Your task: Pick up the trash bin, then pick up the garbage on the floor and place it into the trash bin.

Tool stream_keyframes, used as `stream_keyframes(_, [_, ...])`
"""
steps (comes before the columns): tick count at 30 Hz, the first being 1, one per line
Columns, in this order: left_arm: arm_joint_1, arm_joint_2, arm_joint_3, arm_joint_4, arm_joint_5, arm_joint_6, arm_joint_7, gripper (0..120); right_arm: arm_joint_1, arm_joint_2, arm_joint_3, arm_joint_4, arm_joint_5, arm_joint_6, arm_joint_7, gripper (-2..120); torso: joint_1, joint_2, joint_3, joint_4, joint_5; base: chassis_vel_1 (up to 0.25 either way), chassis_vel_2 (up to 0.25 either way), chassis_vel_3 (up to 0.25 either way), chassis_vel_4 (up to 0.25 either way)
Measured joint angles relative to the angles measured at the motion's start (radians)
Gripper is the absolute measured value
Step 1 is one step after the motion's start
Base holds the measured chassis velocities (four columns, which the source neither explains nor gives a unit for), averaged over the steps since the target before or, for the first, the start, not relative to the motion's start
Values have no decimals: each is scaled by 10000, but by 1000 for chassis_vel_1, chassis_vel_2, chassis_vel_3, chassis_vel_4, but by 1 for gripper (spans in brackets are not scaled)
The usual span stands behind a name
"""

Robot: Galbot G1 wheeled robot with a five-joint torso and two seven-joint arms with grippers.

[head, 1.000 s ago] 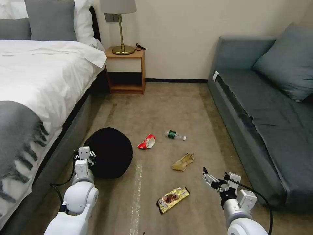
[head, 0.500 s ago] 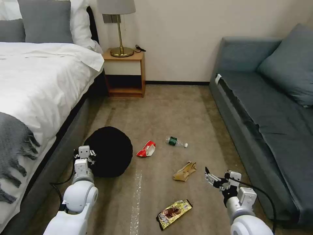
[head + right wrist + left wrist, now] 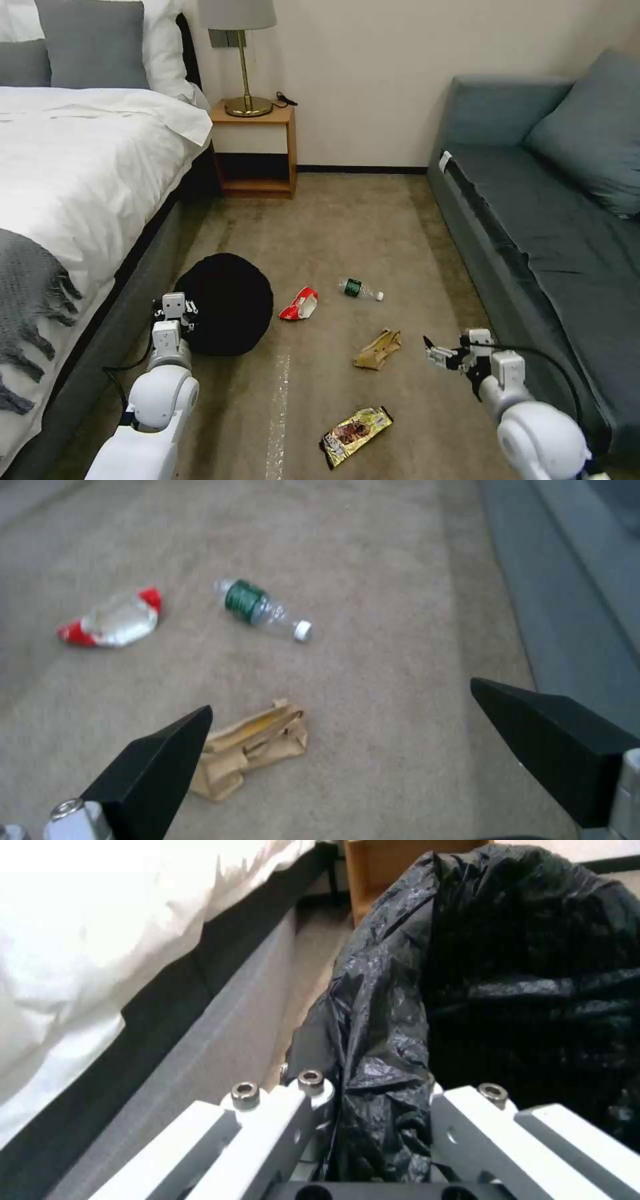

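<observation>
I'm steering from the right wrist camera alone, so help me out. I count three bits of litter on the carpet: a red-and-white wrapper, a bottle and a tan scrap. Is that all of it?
Observer: No, there is a fourth. A gold wrapper lies on the floor, nearer the robot than the tan scrap.
Operator: Is the bin held yet?
Observer: Yes. The left pincer is clamped on the bag-covered rim of the trash bin, on the robot's left beside the bed.
</observation>
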Motion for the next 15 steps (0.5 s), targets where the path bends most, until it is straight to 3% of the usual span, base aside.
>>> stream_keyframes(7, [31,-34,-61,-13,256,-95,100,5,1142,-851,-1022,-742,106,-287,-588,100,0,0,0,-1,1,0,0,0,0])
stream_keyframes(15, [129,-334,-145,-77,731,-148,152,5,3206,-1666,-3646,-1672,-358,-502,-1153,100,0,0,1,1,-3,0,0,0,0])
